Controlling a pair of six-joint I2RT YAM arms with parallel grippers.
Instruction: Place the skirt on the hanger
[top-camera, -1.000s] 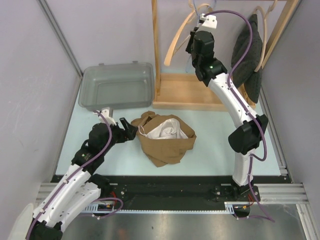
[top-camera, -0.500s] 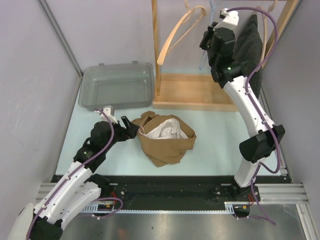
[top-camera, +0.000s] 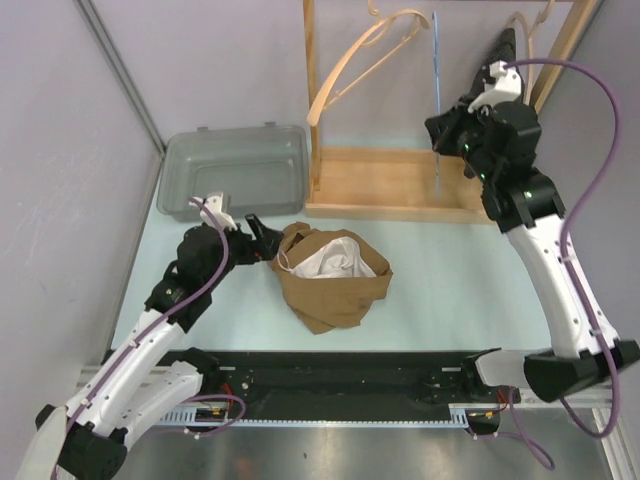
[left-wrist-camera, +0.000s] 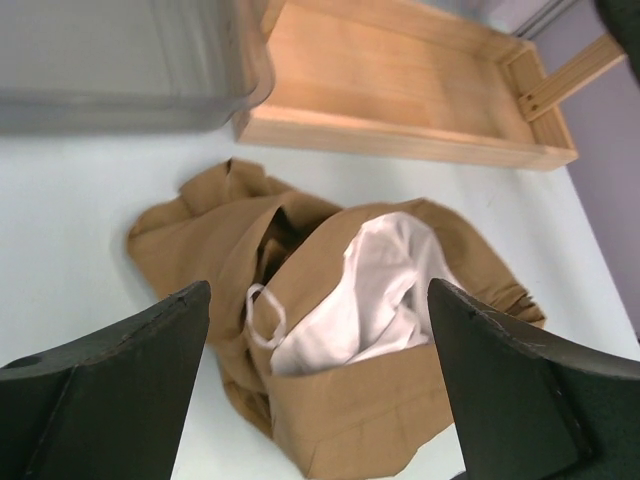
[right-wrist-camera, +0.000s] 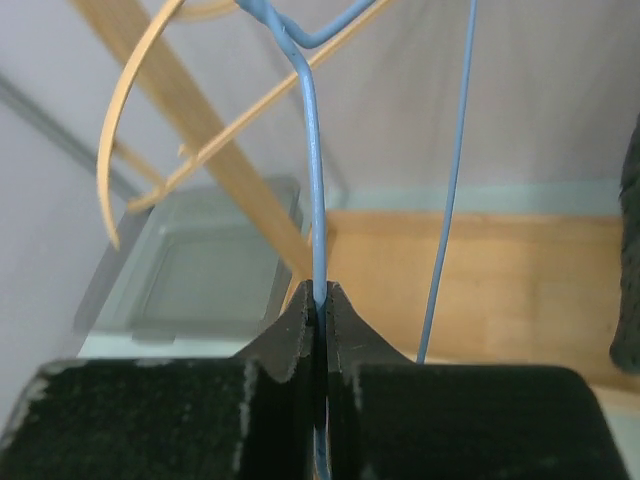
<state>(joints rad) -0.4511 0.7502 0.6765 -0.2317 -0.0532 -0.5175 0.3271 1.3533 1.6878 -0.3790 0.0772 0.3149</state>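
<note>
The skirt (top-camera: 335, 275) is a crumpled tan heap with white lining showing, lying mid-table; in the left wrist view the skirt (left-wrist-camera: 380, 385) fills the space ahead of the fingers. My left gripper (top-camera: 262, 240) is open at the skirt's left edge, and seen from the left wrist, the left gripper (left-wrist-camera: 318, 290) has its jaws wide either side of the waistband without touching it. A thin blue wire hanger (top-camera: 436, 100) hangs edge-on in front of the rack. My right gripper (top-camera: 442, 135) is shut on the hanger (right-wrist-camera: 312, 180), with the right gripper (right-wrist-camera: 320, 290) pinching the wire.
A wooden rack (top-camera: 390, 185) with a tray base stands at the back. A curved wooden hanger (top-camera: 350, 70) hangs on it, and a dark garment (top-camera: 503, 50) hangs at its right. A grey plastic bin (top-camera: 235, 172) sits at the back left.
My right arm has swung right and down from the rack's top, shut on the blue hanger and carrying it along. My left gripper has risen slightly and opened a little wider.
</note>
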